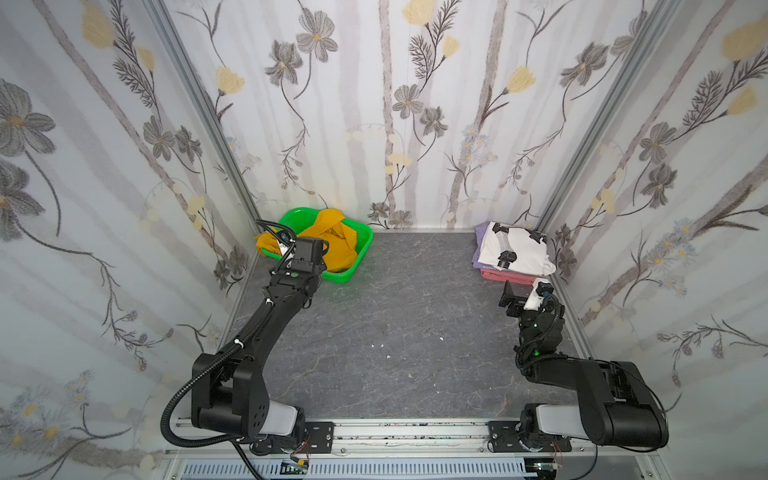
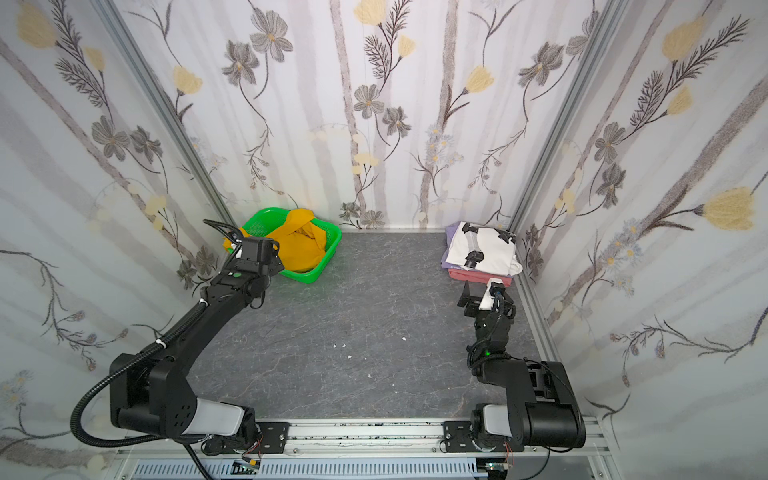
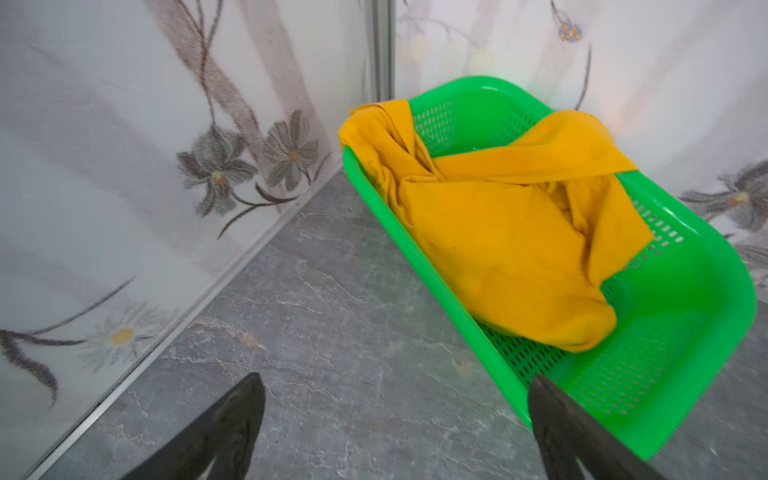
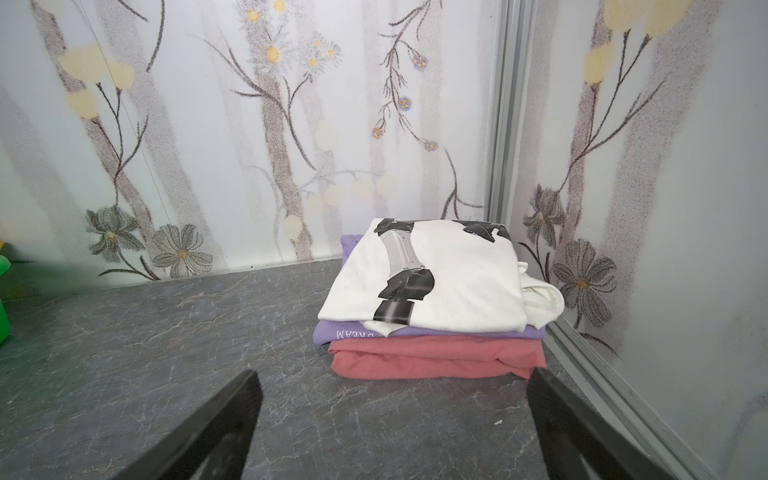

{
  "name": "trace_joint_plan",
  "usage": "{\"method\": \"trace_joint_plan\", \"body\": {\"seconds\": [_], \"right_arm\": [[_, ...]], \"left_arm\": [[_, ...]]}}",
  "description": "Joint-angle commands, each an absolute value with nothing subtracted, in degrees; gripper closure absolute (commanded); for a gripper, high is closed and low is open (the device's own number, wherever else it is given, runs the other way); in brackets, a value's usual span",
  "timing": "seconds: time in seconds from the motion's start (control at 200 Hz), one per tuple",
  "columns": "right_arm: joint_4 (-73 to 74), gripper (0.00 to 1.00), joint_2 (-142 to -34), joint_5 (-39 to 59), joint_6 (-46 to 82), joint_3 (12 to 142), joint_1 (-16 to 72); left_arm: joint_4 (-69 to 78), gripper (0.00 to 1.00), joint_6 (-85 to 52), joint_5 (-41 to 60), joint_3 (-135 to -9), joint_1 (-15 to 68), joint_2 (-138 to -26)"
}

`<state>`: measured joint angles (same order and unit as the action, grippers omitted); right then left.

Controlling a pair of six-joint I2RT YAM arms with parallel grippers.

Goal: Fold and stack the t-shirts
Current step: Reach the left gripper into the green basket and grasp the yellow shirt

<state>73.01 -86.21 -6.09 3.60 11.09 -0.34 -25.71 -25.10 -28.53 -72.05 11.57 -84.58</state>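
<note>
A mustard-yellow t-shirt (image 1: 332, 237) (image 3: 498, 232) lies crumpled in the green basket (image 1: 365, 245) (image 3: 706, 291) at the back left, one end draped over the rim. My left gripper (image 3: 395, 378) stands open just short of the basket's near rim, with nothing between its fingers. At the back right is a folded stack: a white t-shirt with black figures (image 1: 519, 249) (image 4: 449, 282) on top, a lavender one (image 4: 357, 332) under it, and a salmon-pink one (image 4: 432, 357) at the bottom. My right gripper (image 4: 395, 372) is open and empty on the near side of the stack.
The dark grey marbled tabletop (image 1: 395, 332) is boxed in by flower-patterned walls on three sides, with metal posts (image 1: 208, 124) in the back corners. Both arm bases sit on an aluminium rail (image 1: 415, 432) along the front edge.
</note>
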Motion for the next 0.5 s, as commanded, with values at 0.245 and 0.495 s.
{"method": "trace_joint_plan", "body": {"seconds": [0.245, 0.495], "right_arm": [[69.7, 0.0, -83.8, -6.3, 2.8, 12.7, 0.0], [25.6, 0.0, -64.9, -8.3, 10.7, 26.7, 1.5]], "left_arm": [[-53.7, 0.0, -15.4, -8.8, -109.6, 11.0, -111.6], [-52.2, 0.0, -12.7, -7.3, -120.2, 8.1, -126.5]]}}
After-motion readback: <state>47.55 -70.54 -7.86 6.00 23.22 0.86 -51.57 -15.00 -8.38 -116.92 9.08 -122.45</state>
